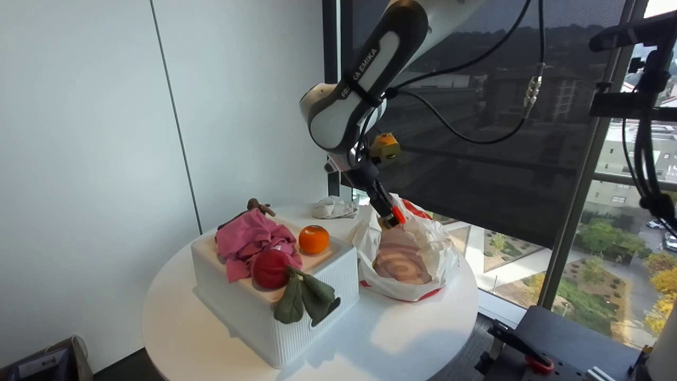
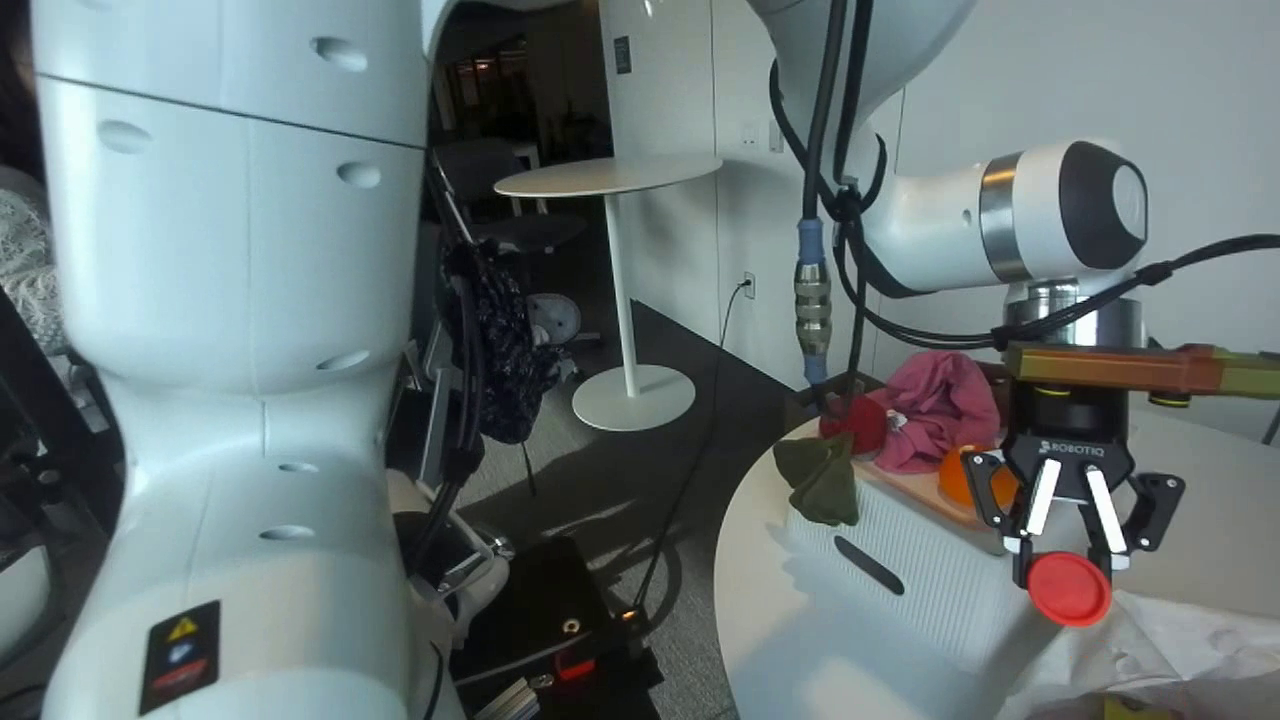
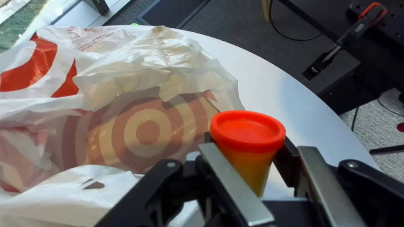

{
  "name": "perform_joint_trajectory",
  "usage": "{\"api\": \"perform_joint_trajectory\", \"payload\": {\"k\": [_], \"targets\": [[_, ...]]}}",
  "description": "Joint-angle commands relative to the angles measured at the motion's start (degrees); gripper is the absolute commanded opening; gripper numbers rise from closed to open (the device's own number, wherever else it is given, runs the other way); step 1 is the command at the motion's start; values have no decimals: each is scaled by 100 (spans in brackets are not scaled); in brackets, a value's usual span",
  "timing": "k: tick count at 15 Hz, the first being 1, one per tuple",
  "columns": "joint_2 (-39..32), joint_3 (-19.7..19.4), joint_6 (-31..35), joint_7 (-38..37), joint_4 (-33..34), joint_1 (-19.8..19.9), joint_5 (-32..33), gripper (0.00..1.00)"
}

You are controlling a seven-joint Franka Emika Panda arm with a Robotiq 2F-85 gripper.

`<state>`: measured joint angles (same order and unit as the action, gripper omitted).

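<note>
Tub (image 3: 247, 148), one, in one hand (image 2: 1065, 570)

1. One tub (image 3: 249, 145), in the gripper (image 2: 1066, 566).
2. One bag (image 1: 447, 259), just below the gripper.
3. One box (image 1: 238, 304), beside the gripper, lower.
4. Two fruits: an orange (image 1: 314, 239) nearer the gripper, a red fruit (image 1: 270, 269) farther off.
5. One cloth (image 1: 256, 235), farther off than the orange.
6. Two tables: near table (image 1: 386, 330) under the gripper, far table (image 2: 620, 177) well apart.
</note>
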<state>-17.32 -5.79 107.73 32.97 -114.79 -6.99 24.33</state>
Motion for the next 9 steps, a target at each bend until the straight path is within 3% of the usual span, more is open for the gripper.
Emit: {"api": "perform_joint_trajectory", "payload": {"k": [1,5,9], "targets": [[1157,708,282,58,-794,218,-802,23],[1336,1102,1394,-191,-1089,82,-1685,23],[1013,1405,3083,-331,-1187,-29,-2045,23]]}}
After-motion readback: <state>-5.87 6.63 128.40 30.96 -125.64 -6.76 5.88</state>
